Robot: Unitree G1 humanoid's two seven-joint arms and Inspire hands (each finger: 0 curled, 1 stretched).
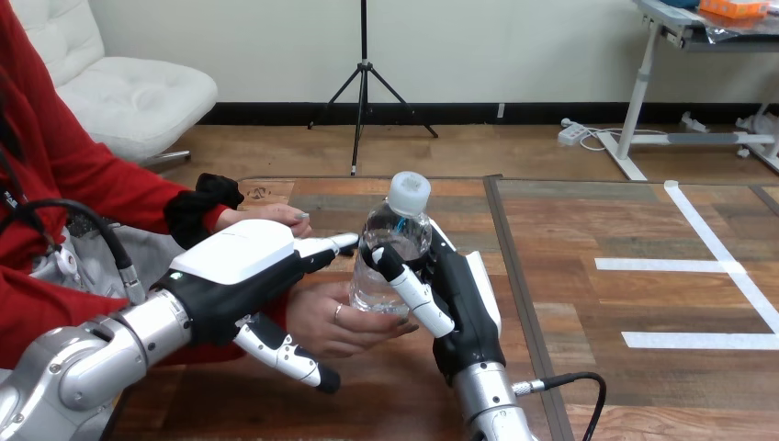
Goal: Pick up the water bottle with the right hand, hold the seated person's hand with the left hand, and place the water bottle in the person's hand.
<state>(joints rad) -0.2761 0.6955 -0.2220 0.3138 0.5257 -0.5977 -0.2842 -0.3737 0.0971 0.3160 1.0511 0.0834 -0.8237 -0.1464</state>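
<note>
Head view: the right hand (464,312) is gripping the water bottle (395,234), the left hand (239,262) is lying open over the person's hand (335,322); keep the bottle upright while lowering.

The clear plastic water bottle with a white cap (397,230) stands upright above the middle of the brown wooden table (588,386), its base on the person's hand nearer the robot (335,322); the black-and-white right hand (464,312) wraps it from the right. The black-and-white left hand (234,271) lies left of the bottle, over that hand's wrist; the person's other hand (276,216) rests behind it.
</note>
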